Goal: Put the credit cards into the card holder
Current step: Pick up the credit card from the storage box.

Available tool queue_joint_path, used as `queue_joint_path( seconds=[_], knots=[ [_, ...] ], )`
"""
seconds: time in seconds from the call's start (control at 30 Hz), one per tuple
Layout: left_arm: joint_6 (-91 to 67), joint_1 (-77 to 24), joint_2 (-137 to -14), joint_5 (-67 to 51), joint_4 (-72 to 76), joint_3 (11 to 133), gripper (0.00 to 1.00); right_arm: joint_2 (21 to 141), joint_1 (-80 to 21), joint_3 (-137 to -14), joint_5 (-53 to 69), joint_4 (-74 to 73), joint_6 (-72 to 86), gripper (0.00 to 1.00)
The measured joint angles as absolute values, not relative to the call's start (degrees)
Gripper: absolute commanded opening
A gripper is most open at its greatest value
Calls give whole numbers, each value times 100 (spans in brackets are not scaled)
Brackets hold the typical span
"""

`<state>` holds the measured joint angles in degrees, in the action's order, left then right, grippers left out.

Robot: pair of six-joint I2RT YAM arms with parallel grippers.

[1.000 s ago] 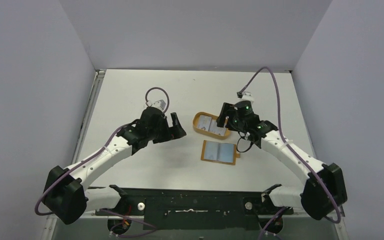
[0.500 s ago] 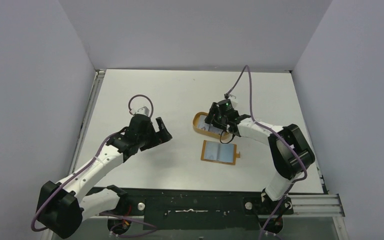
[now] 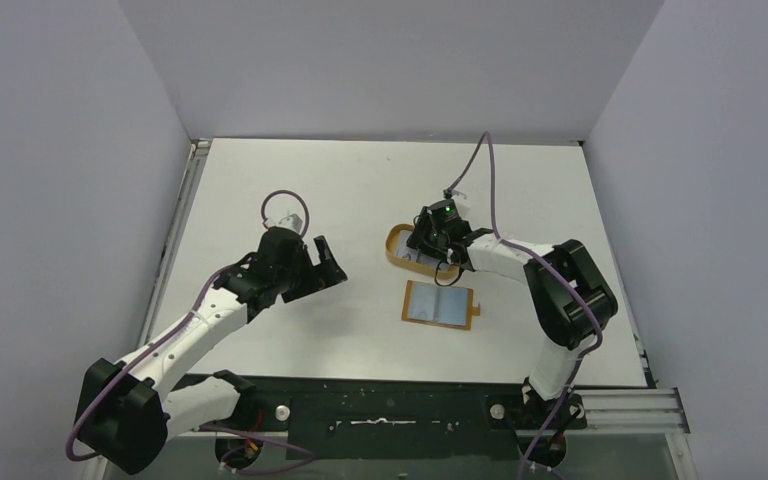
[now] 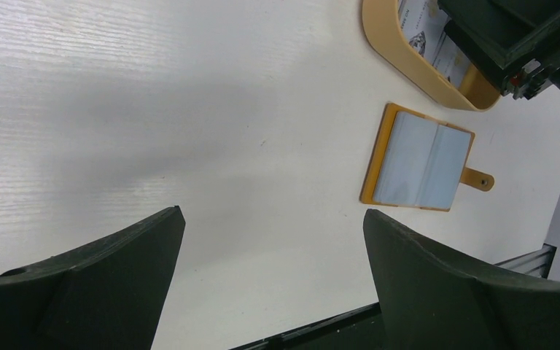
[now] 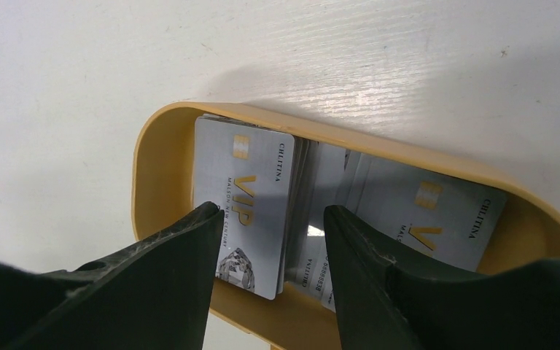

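Several pale grey credit cards (image 5: pixel 251 200) with gold "VIP" print lie stacked in an oval tan tray (image 5: pixel 162 131). My right gripper (image 5: pixel 273 215) hangs open just above the stack, one finger either side of the top card's right edge, holding nothing. The orange-brown card holder (image 3: pixel 440 304) lies open and flat on the table in front of the tray, clear pockets up, snap tab to the right; it also shows in the left wrist view (image 4: pixel 419 166). My left gripper (image 4: pixel 273 219) is open and empty above bare table, left of the holder.
The tan tray (image 3: pixel 396 243) sits just behind the card holder. White walls close the table at the back and both sides. A black rail (image 3: pixel 380 395) runs along the near edge.
My right gripper has swung left and down over the tray of cards. My left arm has drawn back to the left, away from the holder.
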<state>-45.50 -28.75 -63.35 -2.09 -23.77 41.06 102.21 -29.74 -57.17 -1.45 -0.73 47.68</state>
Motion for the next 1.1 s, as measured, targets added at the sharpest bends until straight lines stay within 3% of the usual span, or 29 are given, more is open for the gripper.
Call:
queue_joint_path(
  seconds=[0.5,0.77,1.1],
  knots=[
    [-4491,-2869,-6353,-355,-2290,4077,90,10390,-2967,-5739,-40,5,4740,47],
    [-4473,-2869,-6399,-377,-2287,4075,89,10385,-2921,-5701,27,78,4768,35],
    [-4473,-2869,-6401,-392,-2268,4075,88,10141,-2808,-5358,47,259,4829,31]
  ],
)
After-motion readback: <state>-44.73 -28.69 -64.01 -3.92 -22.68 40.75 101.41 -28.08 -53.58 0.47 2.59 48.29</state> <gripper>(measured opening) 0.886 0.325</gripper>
